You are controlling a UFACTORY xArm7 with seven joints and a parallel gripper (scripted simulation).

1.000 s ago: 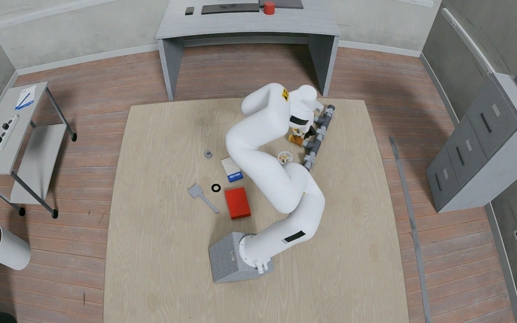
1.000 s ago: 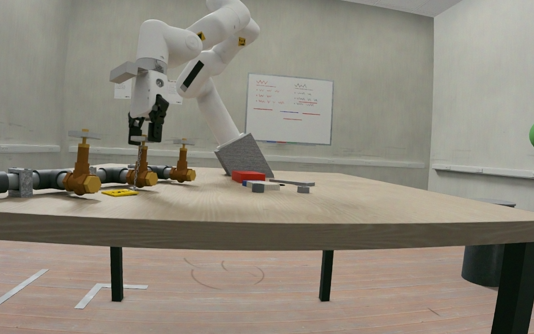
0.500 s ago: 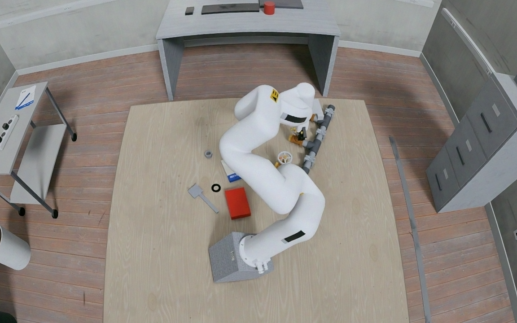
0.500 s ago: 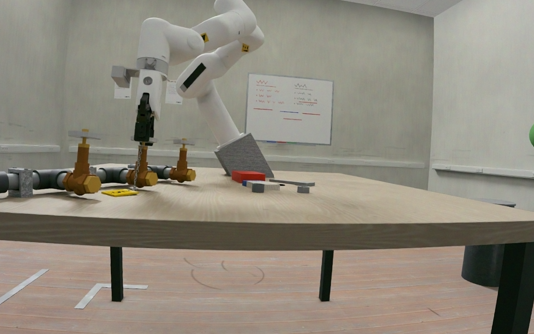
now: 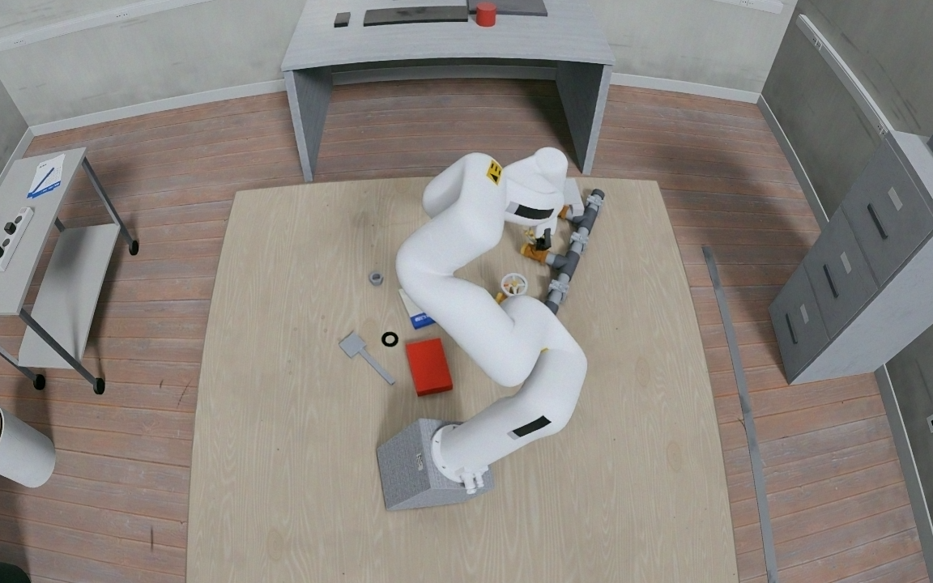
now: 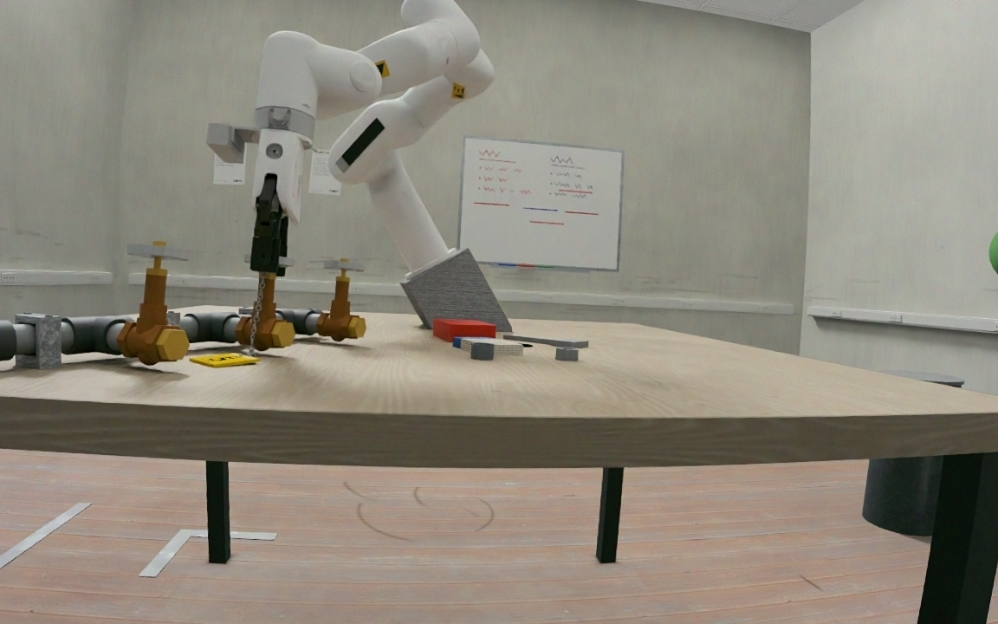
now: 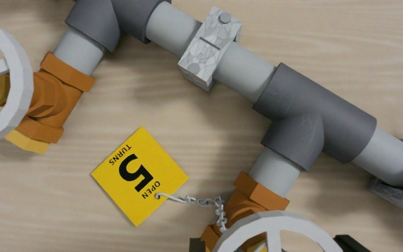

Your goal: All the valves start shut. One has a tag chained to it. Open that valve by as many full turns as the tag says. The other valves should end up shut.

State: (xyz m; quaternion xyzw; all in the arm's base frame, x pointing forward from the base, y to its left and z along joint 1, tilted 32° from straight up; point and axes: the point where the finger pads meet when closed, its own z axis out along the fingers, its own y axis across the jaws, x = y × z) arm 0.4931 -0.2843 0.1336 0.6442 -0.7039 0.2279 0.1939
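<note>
A grey pipe [image 7: 292, 101] carries three brass valves with pale handwheels. The middle valve [image 6: 263, 314] has a chain running to a yellow tag [image 7: 139, 176] [image 6: 223, 359] that reads "OPEN 5 TURNS" and lies flat on the table. My gripper [image 6: 268, 260] points straight down over this valve and is shut on its handwheel [image 7: 278, 232], whose rim shows at the bottom of the wrist view between the dark fingertips. A second valve [image 7: 30, 101] sits at the left of the wrist view. From above, my wrist hides most of the middle valve [image 5: 536, 251].
On the table left of my arm lie a red block [image 5: 428, 366], a white and blue box [image 5: 415, 312], a grey flat tool [image 5: 364, 353], a black ring [image 5: 387, 334] and a grey nut [image 5: 376, 277]. My base [image 5: 419, 464] stands near the front edge.
</note>
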